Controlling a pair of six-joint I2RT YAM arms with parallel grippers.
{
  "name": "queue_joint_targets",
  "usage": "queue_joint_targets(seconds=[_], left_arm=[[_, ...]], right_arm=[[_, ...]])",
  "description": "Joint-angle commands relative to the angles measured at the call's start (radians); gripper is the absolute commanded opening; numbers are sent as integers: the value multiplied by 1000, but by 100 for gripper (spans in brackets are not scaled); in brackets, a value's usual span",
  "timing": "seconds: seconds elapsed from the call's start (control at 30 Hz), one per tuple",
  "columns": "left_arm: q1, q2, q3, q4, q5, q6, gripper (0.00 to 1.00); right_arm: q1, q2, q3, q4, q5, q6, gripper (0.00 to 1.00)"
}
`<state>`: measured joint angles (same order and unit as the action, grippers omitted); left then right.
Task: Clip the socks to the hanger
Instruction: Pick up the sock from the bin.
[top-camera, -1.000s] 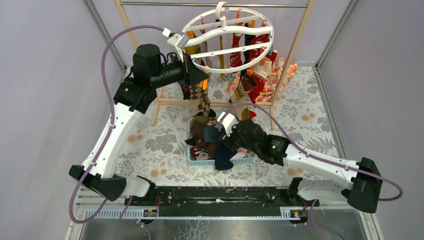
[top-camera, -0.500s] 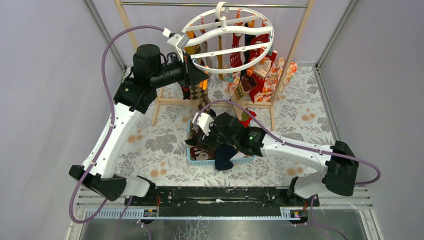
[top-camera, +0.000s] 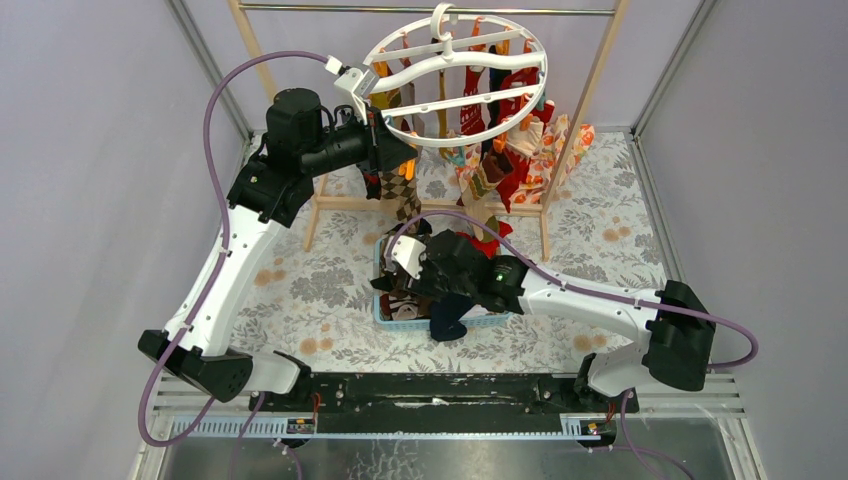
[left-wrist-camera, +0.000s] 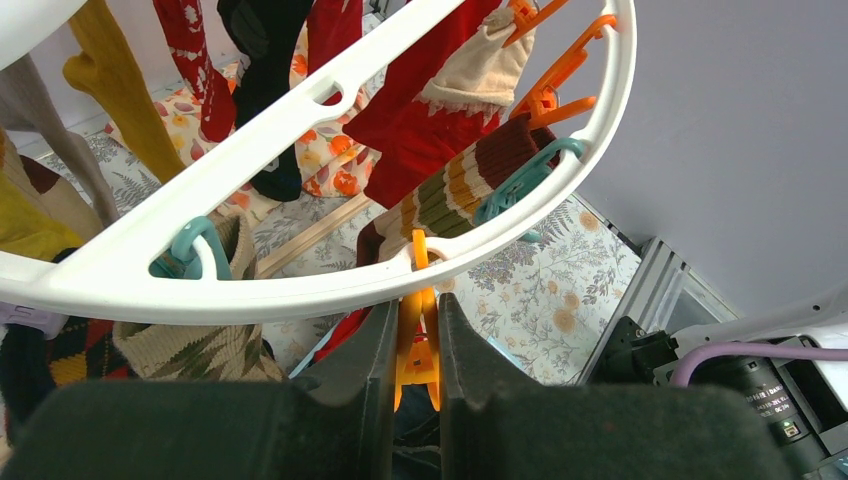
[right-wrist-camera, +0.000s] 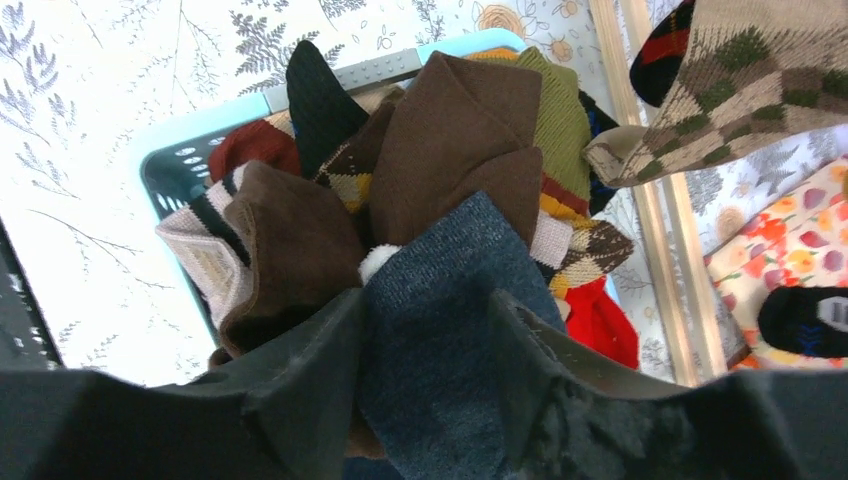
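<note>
1. Pinching the orange clip (left-wrist-camera: 416, 300) from both sides, the left gripper (left-wrist-camera: 414, 350) is closed on it. The clip dangles under the left rim of the white hanger (left-wrist-camera: 300, 285). Whether its mouth is open cannot be seen.
2. Other socks already hang from clips across the ring.
3. The right gripper (right-wrist-camera: 425, 320) sits low over the teal basket (right-wrist-camera: 330, 78), closing on a dark blue sock (right-wrist-camera: 450, 260) that runs lengthwise out between its fingers.
4. From that sock, the held clip lies well above and farther back, slightly left. The right arm likely has to lift the sock's end up to it.
</note>
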<state>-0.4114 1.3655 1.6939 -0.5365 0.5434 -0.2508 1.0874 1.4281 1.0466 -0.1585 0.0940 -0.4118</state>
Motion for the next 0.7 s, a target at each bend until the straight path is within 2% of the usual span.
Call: queue_joint_targets(seconds=[0.0,0.1,0.17,0.3,0.43,0.67], left_arm=[[-1,2,-1,-46,51,13,9],[-1,1,6,-54,48,21,9],[-1,2,11,-61,45,26,9],[-1,5,17,-63,45,26,9],[-1,9,20,-63,49,19,9],[-2,7,9,-46,40,10,9]], right_arm=[[8,8,9,13,54,-36,45],[6,-4,9,61,83,-13,14],[3,-39,-10,118,81,8,6],[-13,-100,-22,192,64,65,0],[-24,-157,-48,249,59,135,0],[-29,-299,-186,547,131,315,2]])
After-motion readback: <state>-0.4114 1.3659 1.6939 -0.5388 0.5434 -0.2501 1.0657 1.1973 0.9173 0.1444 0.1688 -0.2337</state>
